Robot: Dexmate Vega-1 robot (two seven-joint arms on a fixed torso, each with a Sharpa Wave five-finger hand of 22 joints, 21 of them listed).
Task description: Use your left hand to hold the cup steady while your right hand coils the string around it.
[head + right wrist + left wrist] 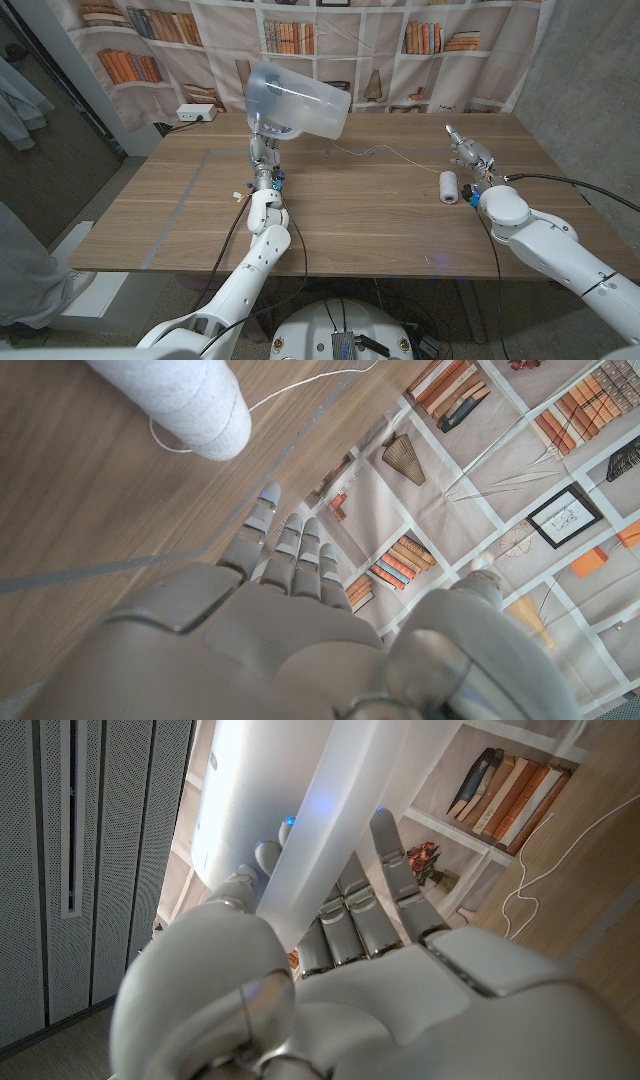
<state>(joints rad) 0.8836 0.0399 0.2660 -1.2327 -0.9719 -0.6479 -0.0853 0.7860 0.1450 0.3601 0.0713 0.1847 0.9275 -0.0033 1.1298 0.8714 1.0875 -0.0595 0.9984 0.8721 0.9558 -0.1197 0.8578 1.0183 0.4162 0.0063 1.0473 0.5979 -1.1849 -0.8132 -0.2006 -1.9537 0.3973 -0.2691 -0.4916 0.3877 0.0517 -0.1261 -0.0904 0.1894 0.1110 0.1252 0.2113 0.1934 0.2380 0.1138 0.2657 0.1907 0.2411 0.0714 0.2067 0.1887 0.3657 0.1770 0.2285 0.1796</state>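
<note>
Left hand [264, 150] grips the cup [297, 99], raised and tilted above the table [360, 215]. Right hand [468, 152] holds nothing, fingers apart. Spool [449, 187] lies just beside it; string [385, 150] trails toward the cup.

Even, soft indoor light, faint shadows on table [380, 215]; wrist views blur close up; edges slightly bent.

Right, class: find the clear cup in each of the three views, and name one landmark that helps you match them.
Head view: the cup hangs tilted above the far side of the table, left of centre, gripped by the left hand.
Left wrist view: its pale wall runs up the middle, between that hand's thumb and fingers.
Right wrist view: not in it.
Shared landmark: the bookshelf backdrop.
</note>
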